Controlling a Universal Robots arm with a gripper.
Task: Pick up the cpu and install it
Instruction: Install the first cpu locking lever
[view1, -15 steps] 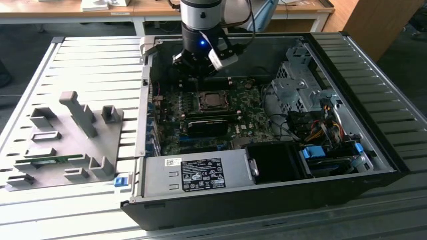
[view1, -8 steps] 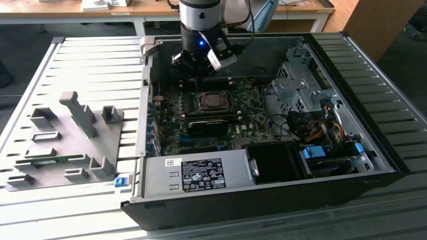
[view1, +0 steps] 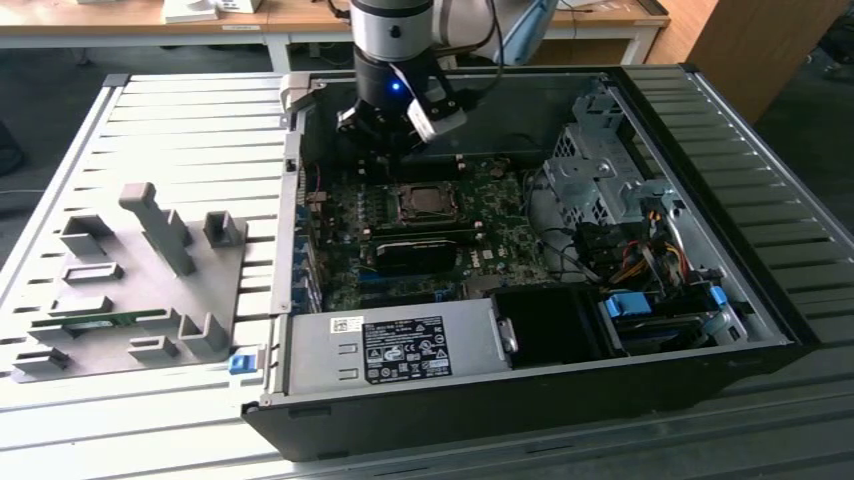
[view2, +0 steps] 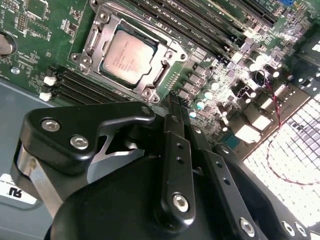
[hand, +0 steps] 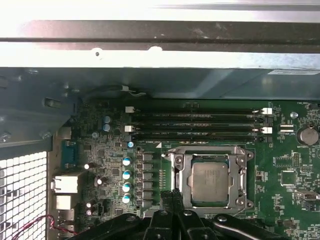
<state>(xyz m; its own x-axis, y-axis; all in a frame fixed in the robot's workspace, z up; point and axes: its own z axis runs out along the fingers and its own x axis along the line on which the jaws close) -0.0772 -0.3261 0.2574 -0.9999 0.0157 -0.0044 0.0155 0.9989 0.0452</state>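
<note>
From the exterior view I saw the open computer case (view1: 534, 250) lying on a slatted metal table (view1: 747, 130), grey fixture blocks (view1: 147, 280) at its nine o'clock and wooden desks (view1: 134, 20) behind; both wrist views gave me the motherboard (hand: 290, 170) close up instead. The cpu (view2: 127, 56) sat in its socket (hand: 209, 180), silvery top exposed. The gripper (view2: 176, 100) hung just above the board beside the socket, fingers pressed together, holding nothing.
</note>
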